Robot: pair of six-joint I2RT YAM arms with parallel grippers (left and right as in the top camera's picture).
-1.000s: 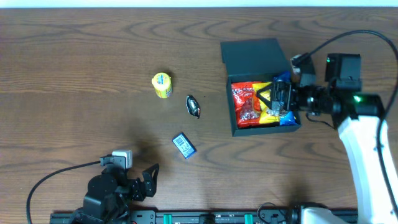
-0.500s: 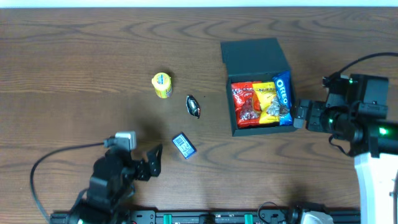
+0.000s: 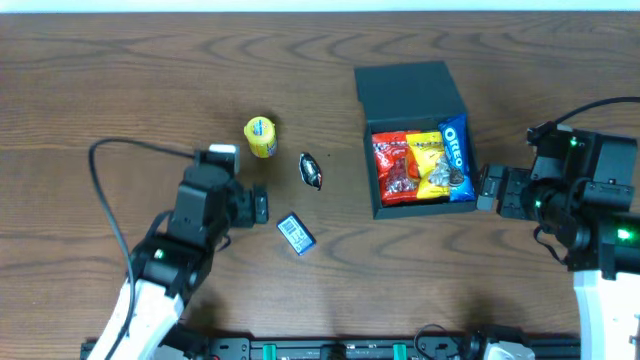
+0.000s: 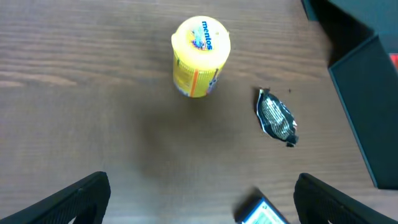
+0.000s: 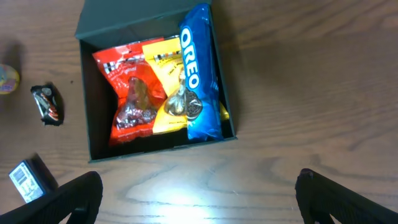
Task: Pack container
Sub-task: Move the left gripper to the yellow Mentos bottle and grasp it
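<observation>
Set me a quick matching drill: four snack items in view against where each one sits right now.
Things:
1. Mentos tub
2. Oreo packet
3. dark foil candy
4. small blue packet

Places, as the overhead view shows them:
A. inside the container, along its right-hand wall
B. on the table, leftmost of the loose items
C. on the table, between the tub and the container
D. on the table, nearest the bottom edge of the view

Pairs: 1-B, 2-A, 3-C, 4-D
</observation>
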